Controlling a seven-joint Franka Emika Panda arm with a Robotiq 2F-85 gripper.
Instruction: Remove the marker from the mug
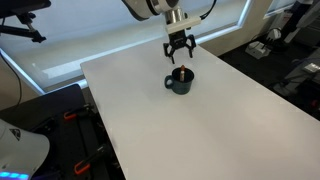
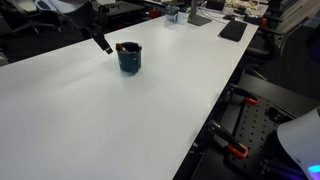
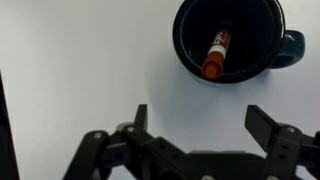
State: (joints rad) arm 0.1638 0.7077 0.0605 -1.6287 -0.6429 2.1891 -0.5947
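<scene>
The marker (image 3: 217, 55) is seen leaning inside the mug (image 3: 255, 55), its orange end laid near the rim at 7 o'clock in the wrist view and its darker part pointed toward 1 o'clock. The mug's handle (image 3: 292, 48) is turned to 3 o'clock. The mug is stood on the white table (image 3: 80, 60). The fingers (image 3: 265, 125) are spread wide with nothing pinched, and are held above the table at 6 o'clock from the mug, clear of it
</scene>
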